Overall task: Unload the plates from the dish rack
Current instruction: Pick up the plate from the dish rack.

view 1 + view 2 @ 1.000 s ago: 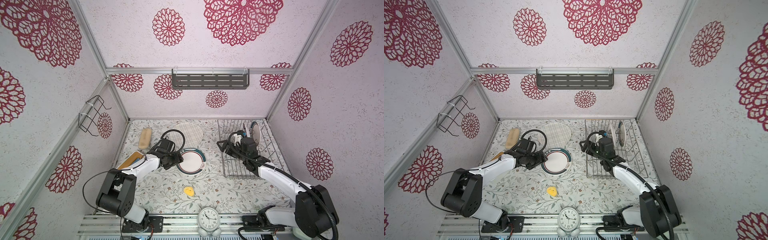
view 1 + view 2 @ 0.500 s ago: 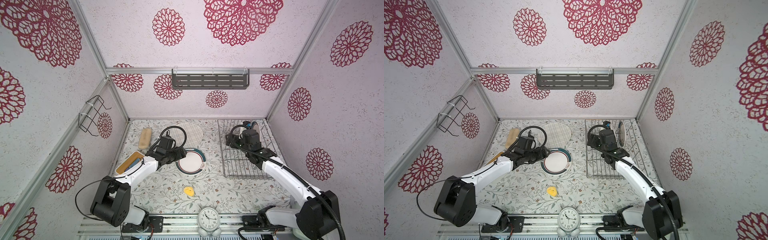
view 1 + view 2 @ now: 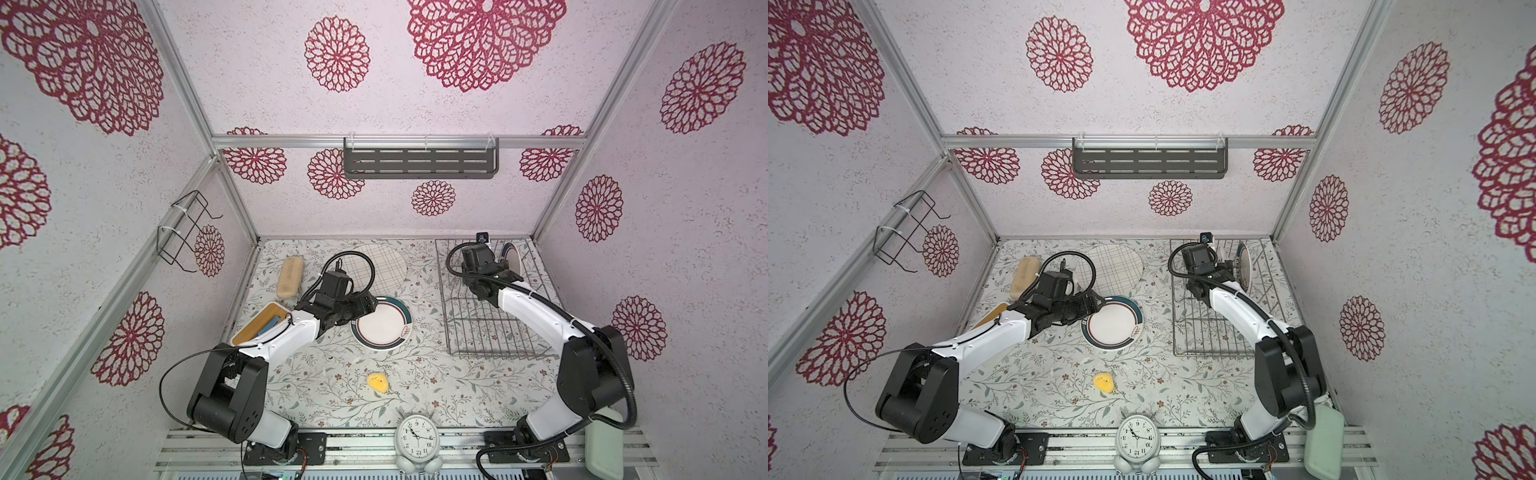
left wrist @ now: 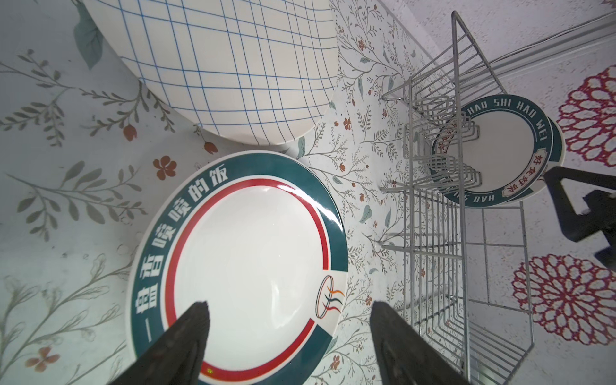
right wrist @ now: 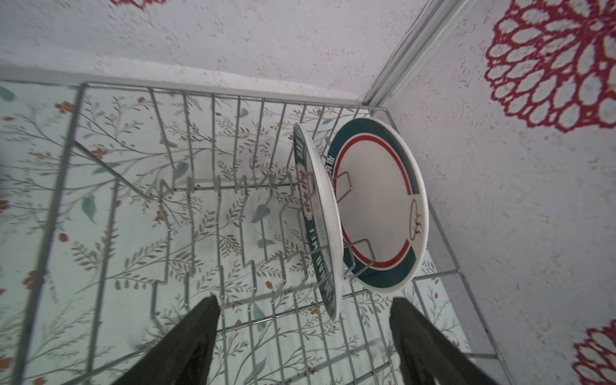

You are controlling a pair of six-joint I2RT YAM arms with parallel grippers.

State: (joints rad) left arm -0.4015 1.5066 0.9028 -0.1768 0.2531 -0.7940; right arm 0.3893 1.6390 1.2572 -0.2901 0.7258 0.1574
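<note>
Floral bench (image 3: pixel 316 386): two teal-rimmed white ceramic plates (image 5: pixel 380 206) stand tine-propped in the silver-grey wire dish rack (image 3: pixel 490 332), right end effector (image 5: pixel 306 301) spread, apparently aiming for the nearer; left end effector (image 4: pixel 289 305), spread and empty, hovers above a matching flat-lying plate (image 3: pixel 384 324).

Left arm (image 3: pixel 286 336): stretched low from near left corner toward tabletop centre.
Left gripper (image 4: pixel 288 305): jaws wide apart, pointing down.
Right arm (image 3: pixel 536 311): extended toward far right corner of tabletop.
Right gripper (image 5: pixel 306 300): jaws spread wide.
</note>
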